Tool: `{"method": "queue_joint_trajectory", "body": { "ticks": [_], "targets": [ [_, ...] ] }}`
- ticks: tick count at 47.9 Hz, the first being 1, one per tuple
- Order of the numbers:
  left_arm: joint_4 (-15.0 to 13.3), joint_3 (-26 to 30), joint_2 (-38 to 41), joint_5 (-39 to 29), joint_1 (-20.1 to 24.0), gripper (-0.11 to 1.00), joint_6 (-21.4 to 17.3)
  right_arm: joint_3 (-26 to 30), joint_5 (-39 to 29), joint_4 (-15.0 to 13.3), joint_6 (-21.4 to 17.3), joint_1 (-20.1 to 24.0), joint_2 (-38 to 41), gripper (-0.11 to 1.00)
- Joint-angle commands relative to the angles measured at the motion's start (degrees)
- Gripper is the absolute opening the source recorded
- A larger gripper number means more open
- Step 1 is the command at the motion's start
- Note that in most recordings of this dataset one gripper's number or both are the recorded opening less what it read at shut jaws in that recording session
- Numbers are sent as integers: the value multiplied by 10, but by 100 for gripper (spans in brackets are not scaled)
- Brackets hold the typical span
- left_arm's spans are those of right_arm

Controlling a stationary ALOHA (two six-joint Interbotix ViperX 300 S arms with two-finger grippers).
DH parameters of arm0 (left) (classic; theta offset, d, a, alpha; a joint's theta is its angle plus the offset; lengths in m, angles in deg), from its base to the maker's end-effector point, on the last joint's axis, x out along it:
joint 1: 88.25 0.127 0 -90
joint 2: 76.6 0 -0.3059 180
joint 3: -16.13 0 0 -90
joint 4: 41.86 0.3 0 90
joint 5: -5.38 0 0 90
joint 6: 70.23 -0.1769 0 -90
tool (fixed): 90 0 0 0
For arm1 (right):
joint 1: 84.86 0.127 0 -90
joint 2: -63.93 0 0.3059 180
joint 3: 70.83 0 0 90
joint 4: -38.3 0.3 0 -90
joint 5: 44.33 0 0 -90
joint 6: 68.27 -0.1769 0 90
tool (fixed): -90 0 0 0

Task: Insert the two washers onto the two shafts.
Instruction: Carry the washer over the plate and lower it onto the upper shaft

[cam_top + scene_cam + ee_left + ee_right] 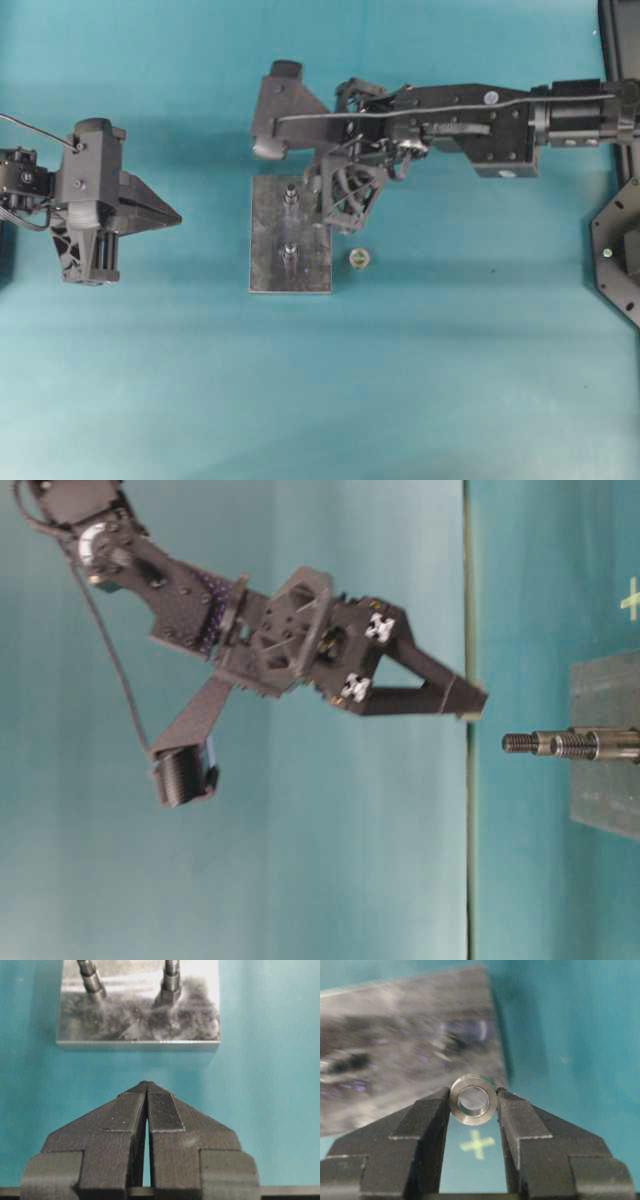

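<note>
Washer (473, 1099): short metal ring, smooth grey, thick-walled, round bore open toward the wrist camera. Pinched on its outer rim between the 2 fingers of the right gripper (473, 1105), jaws narrowed to its width and pressing on both sides.

Right gripper, overhead view (342, 205): black ribbed plastic, tapered fingers, sits over the right edge of the plate, just beside the far shaft (290, 195). Table-level view shows its tip (470, 702) above the shaft's threaded end (520, 743) and off to one side, not yet over it.

Shafts: 2 upright steel studs, stepped, threaded at the top, hex collar at the base, long axis vertical. Near shaft (289, 252) stands on the same plate.

Plate (265, 270): flat rectangular metal, dull and mottled, on teal cloth.

Judgement: bore must come left over the shaft top and turn coaxial with the vertical stud before descending.

Left gripper (146, 1105): fingers pressed together, empty, well apart to the left.

Small round object (359, 258): lies right of the plate, identity unclear.
</note>
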Motion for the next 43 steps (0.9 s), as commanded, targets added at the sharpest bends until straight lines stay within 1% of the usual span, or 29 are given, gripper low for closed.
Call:
{"method": "queue_joint_trajectory", "body": {
  "ticks": [1, 22, 43],
  "targets": [
    [2, 5, -5, 4, 0, 0, 1, 20, 4, -1, -6, 5, -4, 33],
    [2, 3, -6, 4, 0, 0, 1, 52, 18, 1, -6, 7, 27, 33],
    [2, -4, -6, 4, 0, 0, 1, 50, 4, 4, -7, 11, 34, 33]
  ]
}}
